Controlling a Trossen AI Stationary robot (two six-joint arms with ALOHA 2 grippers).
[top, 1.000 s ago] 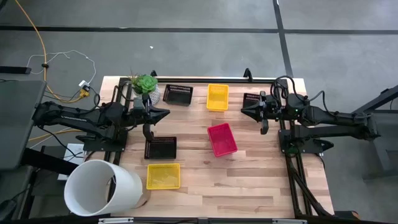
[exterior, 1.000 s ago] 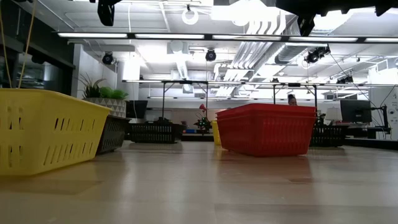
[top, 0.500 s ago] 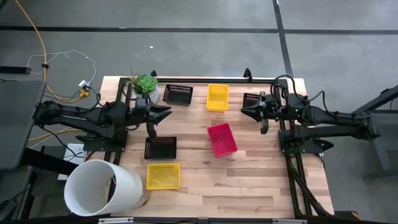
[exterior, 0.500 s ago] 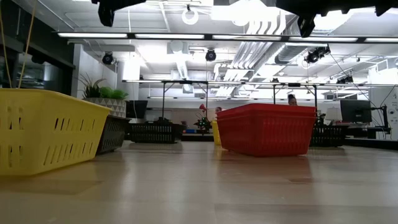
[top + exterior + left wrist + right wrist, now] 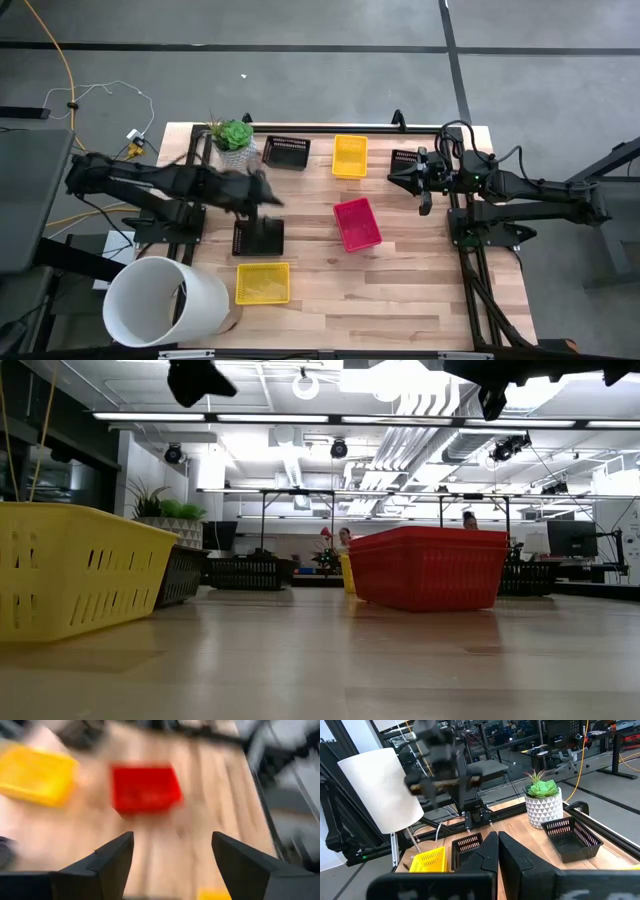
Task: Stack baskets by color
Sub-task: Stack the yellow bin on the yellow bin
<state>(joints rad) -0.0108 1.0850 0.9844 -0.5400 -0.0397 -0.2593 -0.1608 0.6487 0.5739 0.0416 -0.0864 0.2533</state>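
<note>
high view shows left gripper (image 5: 268,197) with fingers spread above the black basket (image 5: 258,238) at centre left; it should descend straight over one rim, right gripper (image 5: 397,177) pressed together.

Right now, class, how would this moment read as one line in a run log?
left gripper: jaws open, above black basket | right gripper: jaws shut, waiting by far-right black basket | red basket: untouched

Ahead of the wide-spread left gripper (image 5: 172,865) lies bare table (image 5: 210,820) — only the red basket (image 5: 145,787) stands in the lane, a yellow basket (image 5: 37,775) off to one side, well apart.
</note>
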